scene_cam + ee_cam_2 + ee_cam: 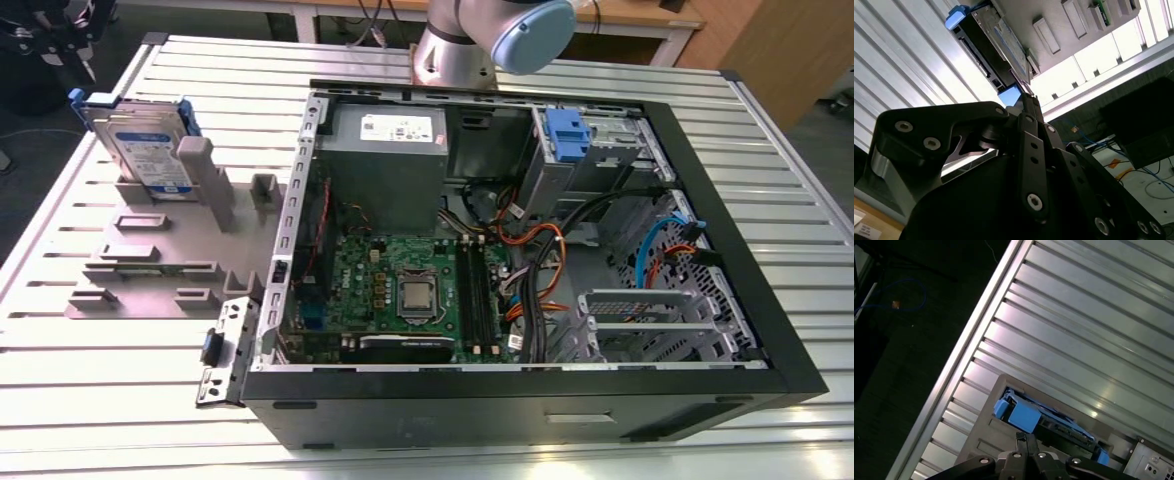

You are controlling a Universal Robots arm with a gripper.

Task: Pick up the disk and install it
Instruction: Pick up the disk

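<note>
**Exterior view.** The flat silver hard disk with a white-and-blue label and a blue plastic bracket [140,150] is standing on edge in a slot of the grey moulded plastic holder [160,262]. The holder is lying on the ribbed aluminium table [107,385]. The open black computer case [534,395] is sitting just beside the holder.

**Second wrist view.** My black gripper [1026,96] is pointing toward the holder [1054,17] and is staying clear of the disk [999,45].

**First wrist view.** My fingertips [1021,438] are pressing together and are carrying nothing. The disk [1064,427] is sitting in the holder [985,436].

**Handling.** I am judging the disk to be rigid, fairly dense and sensitive to shock, with smooth, slippery faces. I am therefore favouring a pinch across its thickness at the exposed upper edge, between the blue corner tabs.
</note>
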